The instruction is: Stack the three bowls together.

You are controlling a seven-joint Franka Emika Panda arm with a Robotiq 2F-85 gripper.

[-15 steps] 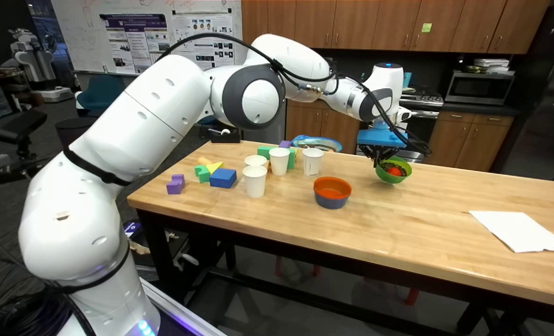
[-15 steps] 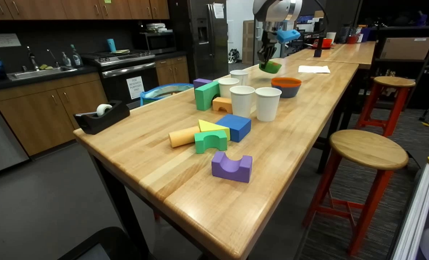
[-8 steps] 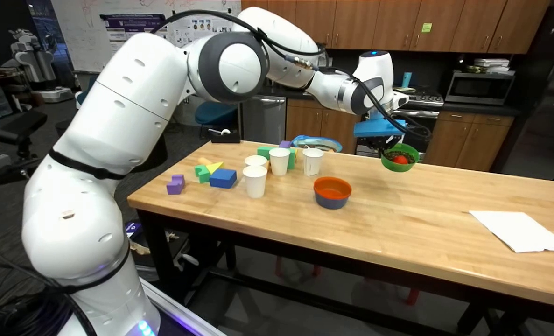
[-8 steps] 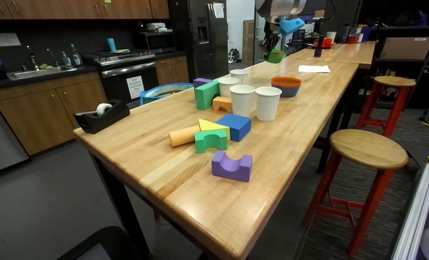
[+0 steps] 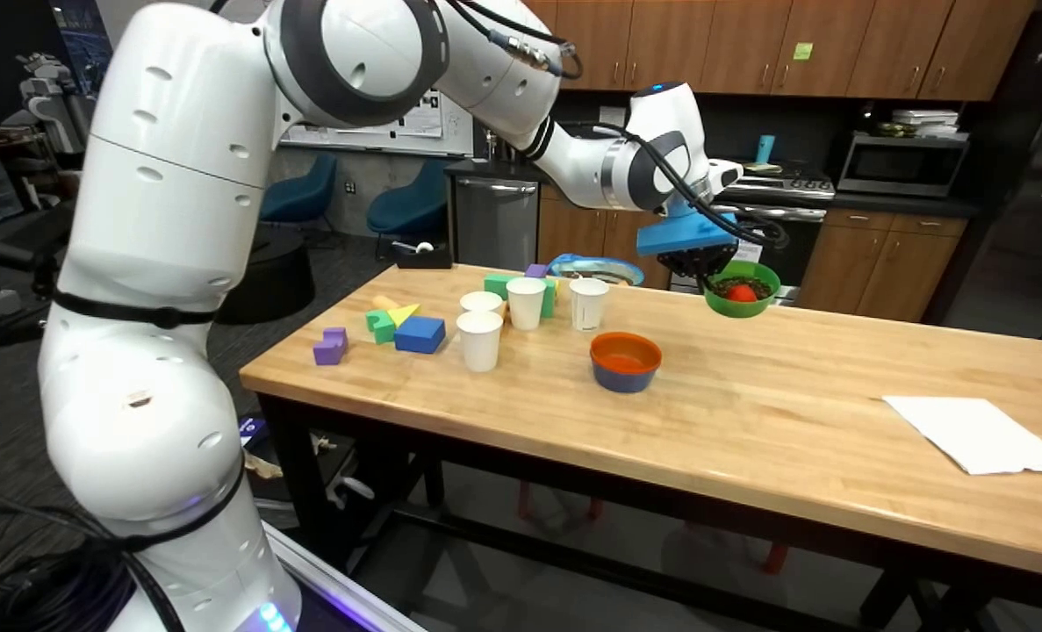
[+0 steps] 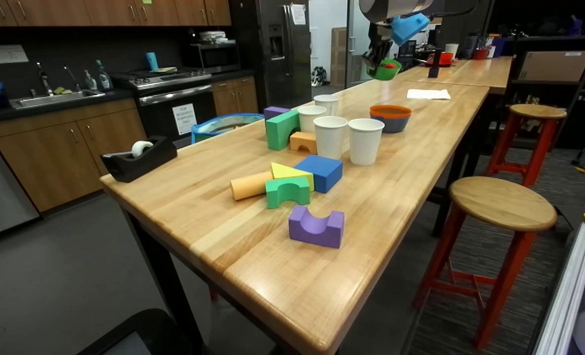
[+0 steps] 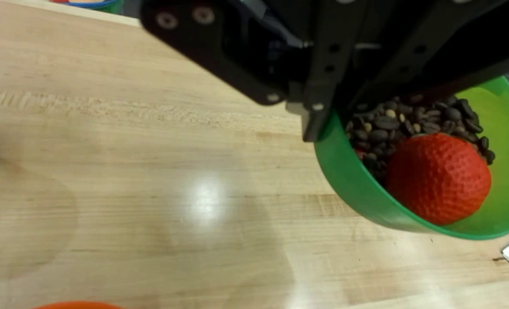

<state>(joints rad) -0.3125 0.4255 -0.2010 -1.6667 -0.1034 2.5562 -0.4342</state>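
Note:
The green bowl [image 5: 733, 309] hangs tilted above the table, holding dark beans and a red strawberry-like piece [image 7: 439, 179]. My gripper [image 5: 707, 285] is shut on its rim; in the wrist view the gripper [image 7: 330, 122] has one finger outside the wall and the other inside, partly hidden. The green bowl also shows in the other views [image 6: 384, 75] [image 7: 361, 189]. The orange bowl [image 5: 626, 353] sits nested in the blue bowl [image 5: 623, 380] on the table, nearer the front edge than my gripper. A sliver of the orange bowl [image 7: 78, 305] shows at the wrist view's bottom edge.
Several white cups [image 5: 480, 342] stand left of the nested bowls in an exterior view. Coloured blocks, such as a blue block [image 5: 419, 335], lie left of them. A white paper sheet [image 5: 977, 432] lies on the right. A black tape dispenser [image 6: 142, 159] stands at a table corner.
My gripper has lifted the green bowl higher above the table and swung it slightly, its inside now turned more into view. The orange and blue bowls have not moved.

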